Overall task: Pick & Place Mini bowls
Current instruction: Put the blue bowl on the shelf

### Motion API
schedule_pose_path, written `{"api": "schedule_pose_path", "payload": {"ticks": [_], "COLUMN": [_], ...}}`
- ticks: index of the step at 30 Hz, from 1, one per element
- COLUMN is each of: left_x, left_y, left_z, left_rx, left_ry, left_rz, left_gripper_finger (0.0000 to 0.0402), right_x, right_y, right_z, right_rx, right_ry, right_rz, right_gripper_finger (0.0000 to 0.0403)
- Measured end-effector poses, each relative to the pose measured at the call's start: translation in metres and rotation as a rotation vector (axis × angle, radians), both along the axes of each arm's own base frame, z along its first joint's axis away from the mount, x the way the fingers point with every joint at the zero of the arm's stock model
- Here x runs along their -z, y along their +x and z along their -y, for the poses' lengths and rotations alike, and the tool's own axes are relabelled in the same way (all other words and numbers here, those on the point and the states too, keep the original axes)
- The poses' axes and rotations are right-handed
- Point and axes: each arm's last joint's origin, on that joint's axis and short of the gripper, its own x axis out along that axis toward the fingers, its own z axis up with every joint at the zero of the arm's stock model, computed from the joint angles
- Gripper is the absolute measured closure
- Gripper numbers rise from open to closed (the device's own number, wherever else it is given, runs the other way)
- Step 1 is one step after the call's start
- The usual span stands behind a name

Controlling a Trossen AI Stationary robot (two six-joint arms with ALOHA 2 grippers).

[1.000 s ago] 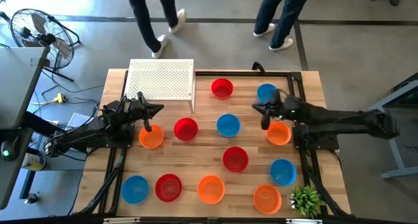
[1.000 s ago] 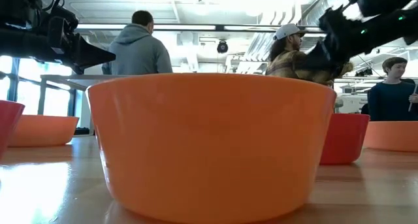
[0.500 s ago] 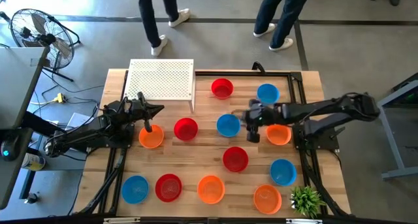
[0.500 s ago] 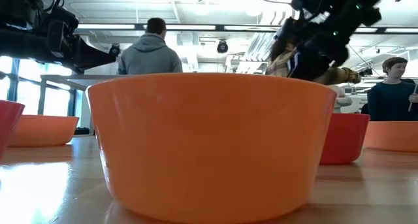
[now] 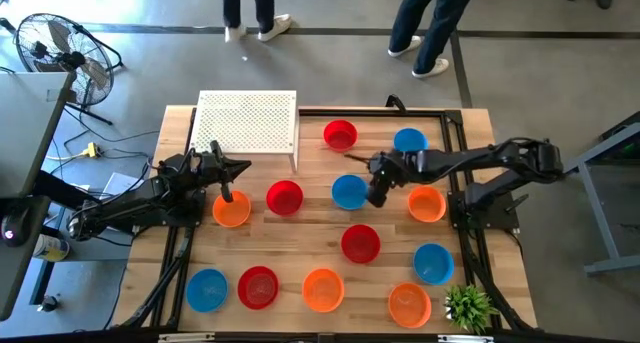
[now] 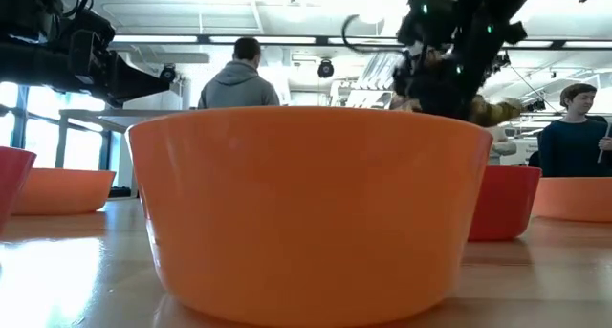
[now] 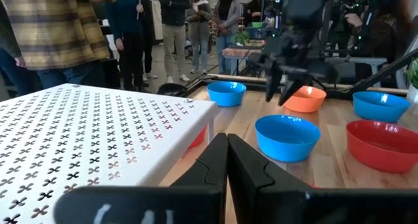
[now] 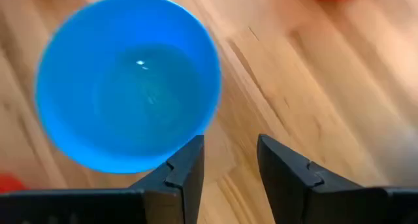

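A blue bowl (image 5: 348, 191) sits near the middle of the wooden table (image 5: 310, 238), and the right gripper (image 5: 379, 195) hangs just beside its right rim. In the right wrist view the same blue bowl (image 8: 127, 100) fills the upper left of the picture, upright and empty, with the two dark fingers (image 8: 186, 168) parted and one of them just at the bowl's edge; nothing is between them.

Around that bowl lie the others: a red bowl (image 5: 285, 197) to its left, a red bowl (image 5: 341, 135) and a blue bowl (image 5: 409, 141) toward the far edge, an orange bowl (image 5: 428, 204) to its right under the right arm, and a red bowl (image 5: 360, 243) nearer the front. Along the front stand a blue bowl (image 5: 206, 289), a red bowl (image 5: 258, 286), an orange bowl (image 5: 323, 289), another orange bowl (image 5: 409, 303) and a blue bowl (image 5: 433, 263).

The left gripper (image 5: 226, 192) waits over the far rim of an orange bowl (image 5: 232, 210) on the left side, its fingers (image 7: 219, 162) pressed together with nothing held.

A white perforated stand (image 5: 248, 122) occupies the far left corner, and a small green plant (image 5: 469, 307) the front right corner. People (image 7: 163, 21) stand beyond the table.
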Motion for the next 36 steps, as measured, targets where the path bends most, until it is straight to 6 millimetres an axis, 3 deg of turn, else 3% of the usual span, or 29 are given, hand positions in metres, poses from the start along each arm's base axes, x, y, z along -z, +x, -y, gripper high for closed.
{"api": "schedule_pose_path", "payload": {"ticks": [8, 13, 19, 24, 30, 36], "left_x": [-0.001, 0.000, 0.001, 0.002, -0.001, -0.007], "left_y": [0.000, 0.000, 0.002, 0.003, 0.004, 0.007], "left_z": [0.000, 0.000, -0.001, -0.001, 0.001, 0.002], "left_rx": [0.003, 0.006, 0.008, 0.015, 0.080, 0.130], "left_ry": [-0.045, -0.051, -0.052, -0.052, -0.041, -0.048], "left_rz": [0.023, 0.022, -0.001, -0.012, -0.009, -0.051], "left_gripper_finger": [0.0401, 0.0401, 0.0401, 0.0401, 0.0401, 0.0401], "right_x": [0.016, 0.022, 0.034, 0.034, 0.018, -0.026], "right_y": [-0.002, -0.001, 0.004, 0.006, 0.014, 0.038], "right_z": [0.010, 0.009, 0.010, 0.011, 0.012, 0.014], "right_rx": [0.041, 0.060, 0.074, 0.041, 0.006, -0.037], "right_ry": [0.169, 0.188, 0.201, 0.192, 0.161, 0.071], "right_rz": [0.175, 0.161, 0.130, 0.154, 0.162, 0.181], "right_gripper_finger": [0.0285, 0.0304, 0.0334, 0.0384, 0.0397, 0.0400]}}
